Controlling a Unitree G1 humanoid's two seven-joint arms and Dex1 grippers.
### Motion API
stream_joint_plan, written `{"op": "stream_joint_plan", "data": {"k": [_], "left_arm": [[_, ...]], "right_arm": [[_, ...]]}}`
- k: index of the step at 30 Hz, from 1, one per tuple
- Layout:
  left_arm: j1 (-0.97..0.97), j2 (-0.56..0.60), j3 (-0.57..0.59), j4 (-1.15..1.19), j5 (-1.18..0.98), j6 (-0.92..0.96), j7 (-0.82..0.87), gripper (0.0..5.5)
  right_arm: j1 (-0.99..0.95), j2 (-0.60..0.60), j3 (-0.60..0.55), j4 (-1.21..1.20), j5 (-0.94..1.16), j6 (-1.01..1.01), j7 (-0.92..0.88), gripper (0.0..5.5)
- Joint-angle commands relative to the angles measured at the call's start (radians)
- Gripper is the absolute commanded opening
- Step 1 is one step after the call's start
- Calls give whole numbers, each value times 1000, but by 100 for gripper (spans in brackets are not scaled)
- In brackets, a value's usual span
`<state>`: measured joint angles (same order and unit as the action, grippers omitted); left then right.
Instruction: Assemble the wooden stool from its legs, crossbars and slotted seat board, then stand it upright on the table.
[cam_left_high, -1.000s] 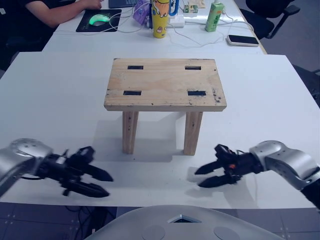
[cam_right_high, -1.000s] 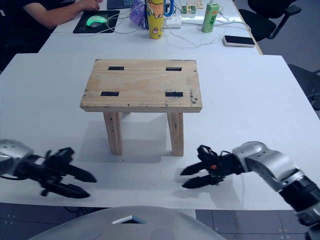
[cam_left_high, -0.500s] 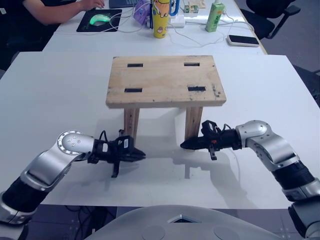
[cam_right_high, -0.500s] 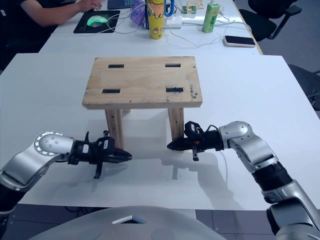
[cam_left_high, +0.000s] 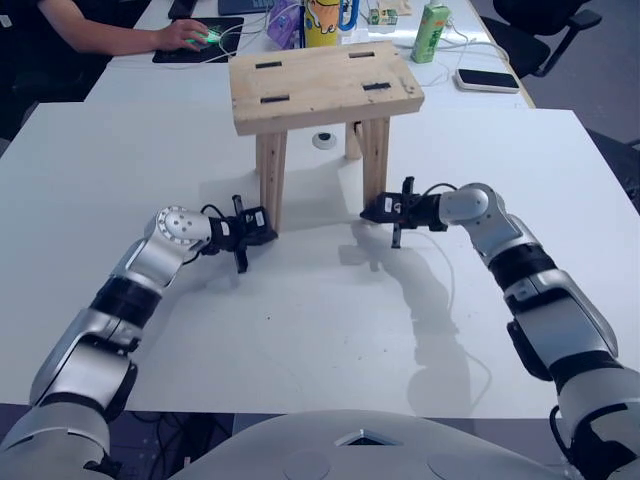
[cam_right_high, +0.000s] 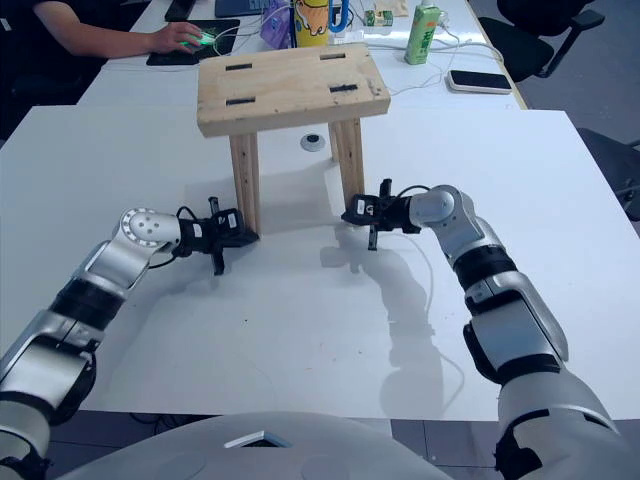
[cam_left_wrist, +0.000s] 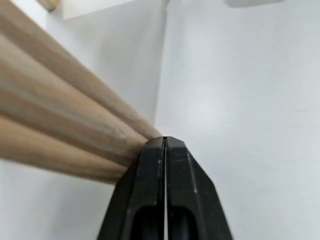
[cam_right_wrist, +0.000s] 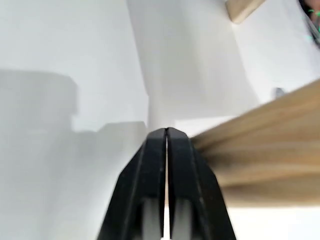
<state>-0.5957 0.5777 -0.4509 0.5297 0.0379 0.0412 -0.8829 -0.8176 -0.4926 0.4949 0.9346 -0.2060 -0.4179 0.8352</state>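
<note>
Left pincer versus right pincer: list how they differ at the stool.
The left pincer is at the foot of the left front leg, pointing to the robot's right; the right pincer is at the right front leg, pointing left. The left pincer lies nearer the robot than the right pincer. Both are shut, tips at the wood.

The big white worktop (cam_left_high: 300, 330) is holding up the wooden stool (cam_left_high: 325, 85). The stool is standing on its legs near the far edge, about in the middle. A small round grey thing (cam_left_high: 322, 140) is lying on the worktop under the seat.
</note>
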Motion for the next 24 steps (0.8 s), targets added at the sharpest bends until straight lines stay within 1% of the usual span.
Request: {"op": "stream_joint_plan", "data": {"k": [1,5,8,10,12,13,14,16,18,20,21,22,23,24], "left_arm": [[-355,-158,27,596,120,-160,230,2],[-490,-212,47,752,148,-149,388,2],[-541,-230,77,811,168,-149,504,2],[-547,-241,105,834,185,-146,580,2],[-519,-258,160,838,161,-168,585,2],[-493,-267,201,835,129,-182,573,2],[-460,-274,248,827,93,-203,562,2],[-355,-280,350,797,6,-271,548,2],[-157,-298,501,712,-147,-356,517,2],[83,-353,648,549,-315,-382,500,2],[200,-375,677,457,-357,-380,495,2],[302,-384,674,370,-356,-398,503,2],[384,-394,674,295,-350,-414,522,2],[425,-404,674,260,-338,-413,561,2]], "right_arm": [[-297,137,111,324,-253,-25,-378,0],[-368,200,132,396,-329,77,-587,0],[-391,235,117,432,-360,151,-703,0],[-379,246,91,445,-363,175,-750,0],[-342,256,34,446,-322,169,-743,0],[-317,260,-7,443,-285,162,-719,0],[-287,261,-74,435,-223,146,-690,0],[-214,258,-199,410,-97,107,-622,0],[-88,254,-373,358,91,91,-532,0],[99,246,-576,239,315,128,-477,0],[215,255,-640,130,401,155,-461,0],[301,270,-674,38,455,185,-451,0],[377,294,-687,-71,498,221,-438,0],[447,314,-682,-181,524,252,-434,0]]}}
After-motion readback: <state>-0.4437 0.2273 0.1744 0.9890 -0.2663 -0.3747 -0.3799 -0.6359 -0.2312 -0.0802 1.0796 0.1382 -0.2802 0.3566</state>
